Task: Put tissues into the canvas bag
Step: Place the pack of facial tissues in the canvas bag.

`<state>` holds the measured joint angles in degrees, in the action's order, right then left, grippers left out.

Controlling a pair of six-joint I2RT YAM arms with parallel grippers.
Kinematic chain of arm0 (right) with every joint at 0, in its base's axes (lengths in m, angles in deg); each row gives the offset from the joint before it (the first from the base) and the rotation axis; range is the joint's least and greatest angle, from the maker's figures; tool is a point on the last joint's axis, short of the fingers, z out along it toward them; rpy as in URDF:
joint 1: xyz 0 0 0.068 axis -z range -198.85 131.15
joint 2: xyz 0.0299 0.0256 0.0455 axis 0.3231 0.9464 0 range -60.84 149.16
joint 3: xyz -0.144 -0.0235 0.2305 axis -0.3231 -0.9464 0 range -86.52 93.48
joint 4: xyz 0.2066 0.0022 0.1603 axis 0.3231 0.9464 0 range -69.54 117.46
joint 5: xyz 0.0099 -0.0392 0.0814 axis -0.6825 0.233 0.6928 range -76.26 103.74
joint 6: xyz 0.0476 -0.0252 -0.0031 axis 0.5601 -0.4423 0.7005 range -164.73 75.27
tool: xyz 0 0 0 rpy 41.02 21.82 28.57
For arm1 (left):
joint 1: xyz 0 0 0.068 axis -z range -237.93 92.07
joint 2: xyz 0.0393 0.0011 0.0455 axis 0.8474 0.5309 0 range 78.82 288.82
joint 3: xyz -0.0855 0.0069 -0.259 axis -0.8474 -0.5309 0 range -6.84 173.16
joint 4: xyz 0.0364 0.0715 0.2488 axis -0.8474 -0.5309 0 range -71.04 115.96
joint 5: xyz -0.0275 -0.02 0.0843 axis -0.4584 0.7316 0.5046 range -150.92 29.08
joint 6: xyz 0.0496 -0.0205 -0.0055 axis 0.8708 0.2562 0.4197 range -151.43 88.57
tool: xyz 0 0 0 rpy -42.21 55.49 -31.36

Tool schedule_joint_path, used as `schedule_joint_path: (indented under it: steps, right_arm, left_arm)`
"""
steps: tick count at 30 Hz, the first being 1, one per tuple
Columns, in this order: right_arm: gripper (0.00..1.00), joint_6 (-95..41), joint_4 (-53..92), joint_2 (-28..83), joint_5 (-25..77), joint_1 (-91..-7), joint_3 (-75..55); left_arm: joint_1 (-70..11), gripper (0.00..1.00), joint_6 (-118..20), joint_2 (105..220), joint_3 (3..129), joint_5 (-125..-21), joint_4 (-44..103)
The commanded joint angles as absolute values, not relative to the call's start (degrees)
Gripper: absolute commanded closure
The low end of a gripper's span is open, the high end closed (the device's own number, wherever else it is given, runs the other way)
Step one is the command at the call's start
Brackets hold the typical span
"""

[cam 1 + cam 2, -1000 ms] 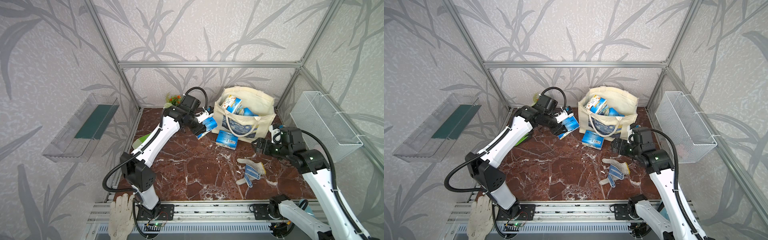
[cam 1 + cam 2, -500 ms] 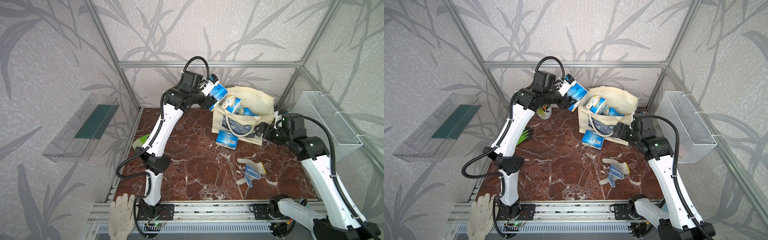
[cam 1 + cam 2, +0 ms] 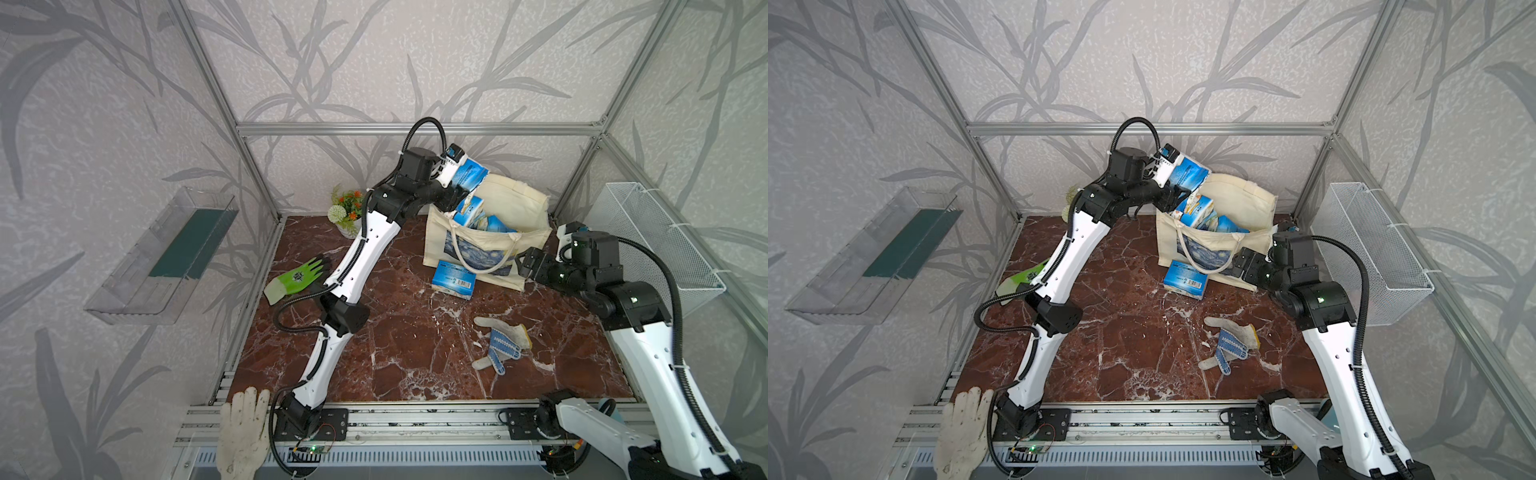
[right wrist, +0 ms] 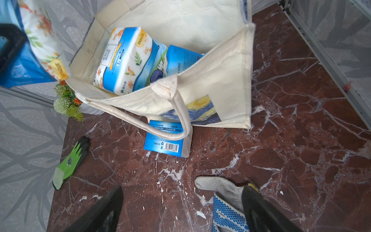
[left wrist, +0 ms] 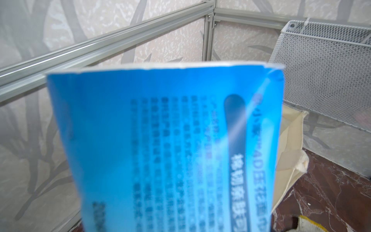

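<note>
My left gripper is shut on a blue tissue pack, held tilted in the air over the back left rim of the canvas bag. In the left wrist view this pack fills the picture and hides the jaws. The bag stands open with several tissue packs inside. Another pack lies flat on the marble before the bag, under a rope handle. My right gripper hangs open and empty by the bag's right front corner.
A white-and-blue dotted glove lies below my right gripper. A green glove sits at the left, a small flower pot in the back left corner. A wire mesh basket hangs on the right wall, a clear shelf on the left.
My left arm has lifted the tissue pack from beside the bag up and rightward to above its rim. My right gripper has risen a little and stays open.
</note>
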<state>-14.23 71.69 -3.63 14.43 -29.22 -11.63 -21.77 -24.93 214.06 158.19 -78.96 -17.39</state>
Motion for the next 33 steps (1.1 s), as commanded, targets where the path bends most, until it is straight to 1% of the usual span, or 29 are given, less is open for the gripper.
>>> schedule_joint_path:
  steps: [1,7,9,11,13,15,24,30,33]
  right_arm:
    - [0.08,-13.52,72.55,-5.04,13.66,-28.94,-13.42]
    - [0.07,-12.92,72.63,-6.43,13.74,-28.96,-14.01]
    - [0.08,-12.94,72.92,-6.6,13.74,-28.96,-13.92]
    - [0.08,-12.96,73.15,-6.78,13.75,-28.96,-13.66]
    - [0.08,-12.91,73.14,-6.96,13.79,-28.95,-13.53]
    - [0.08,-12.89,73.05,-7.04,13.74,-28.9,-13.48]
    - [0.07,-12.8,71.43,-5.59,14.68,-28.96,-12.79]
    - [0.08,-13.0,70.38,-4.33,15.11,-28.96,-12.08]
    - [0.07,-13.07,70.26,-4.21,15.15,-28.96,-12.1]
  left_arm:
    - [-19.6,0.37,-26.33,215.61,160.48,-78.1,-9.23]
    - [-16.92,0.36,-26.08,220.05,159.41,-78.12,-2.6]
    - [-16.13,0.32,-25.61,221.13,159.01,-76.98,-0.53]
    - [-15.38,0.31,-25.32,222.17,158.87,-75.6,1.2]
    - [-14.96,0.28,-25.34,223.05,158.87,-74.32,2.29]
    - [-14.52,0.27,-25.28,223.61,158.53,-72.98,3.06]
    - [-14.24,0.26,-24.4,224.98,157.32,-72.73,2.49]
    - [-14.25,0.19,-24.4,225.68,156.89,-71.83,1.91]
    - [-14.25,0.19,-24.57,226.03,156.89,-71.96,1.57]
